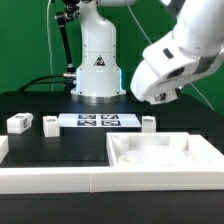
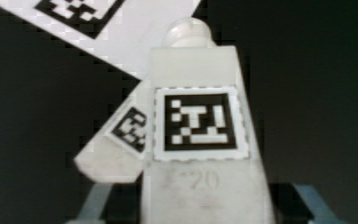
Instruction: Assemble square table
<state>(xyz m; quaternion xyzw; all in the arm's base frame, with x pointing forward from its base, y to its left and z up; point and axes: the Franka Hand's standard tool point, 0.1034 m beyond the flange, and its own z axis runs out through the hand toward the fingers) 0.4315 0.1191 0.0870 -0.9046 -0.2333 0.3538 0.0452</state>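
One leg [image 2: 197,120] held aloft.
I see the end effector [image 1: 163,97] clamped on that tagged white leg, well above the surface [image 1: 60,150].

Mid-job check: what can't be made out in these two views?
Exterior view: gripper blurred; its fingertips and load unreadable.
Exterior view: table top cut off by that view's right edge.
Wrist view: held leg fills the middle of the picture, hiding most of what lies behind it.
Exterior view: loose legs, tags too small to read.
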